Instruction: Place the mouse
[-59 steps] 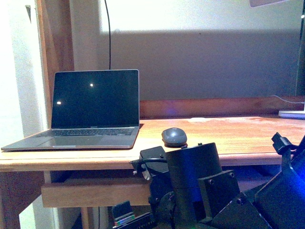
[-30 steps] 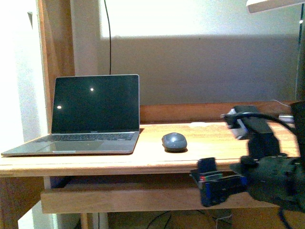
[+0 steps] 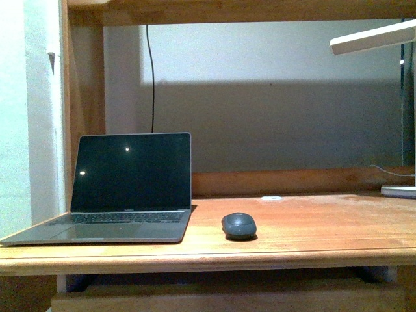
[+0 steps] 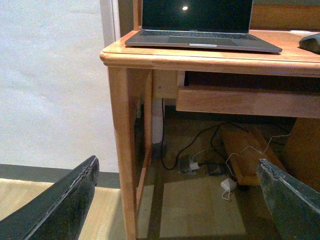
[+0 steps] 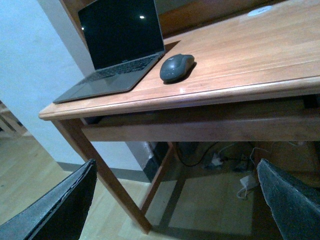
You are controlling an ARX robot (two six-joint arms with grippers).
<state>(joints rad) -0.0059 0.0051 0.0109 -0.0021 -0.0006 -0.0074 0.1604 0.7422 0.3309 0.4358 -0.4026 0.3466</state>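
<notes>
Left claw (image 4: pixel 177 200): its two dark fingers show only at the lower corners of the left wrist view, spread wide apart with nothing between them. It hangs low in front of the wooden bench (image 4: pixel 210 62), level with the leg and the drawer rail, well apart from everything on top.

Right claw (image 5: pixel 177 200): likewise spread wide and empty, fingertips at the lower corners of the right wrist view. It sits in front of the bench edge, looking down across the surface.

Small dark grey oval mouse (image 3: pixel 238 225): lies flat on the bench top, near the front edge, just beside the right-hand side of the open grey laptop with dark screen (image 3: pixel 123 188), not touching it. It is well apart from both claws. In the right wrist view the mouse (image 5: pixel 176 67) sits close to the laptop's front corner; in the left wrist view only its edge (image 4: pixel 311 43) shows.

Further back: a small flat white disc (image 3: pixel 272 197) lies near the rear of the bench. A white lamp head (image 3: pixel 372 39) hangs above the right side.

Change from the earlier frames: the dark arm that filled the lower part of the front view is gone from that view. The mouse holds the same spot beside the laptop.
</notes>
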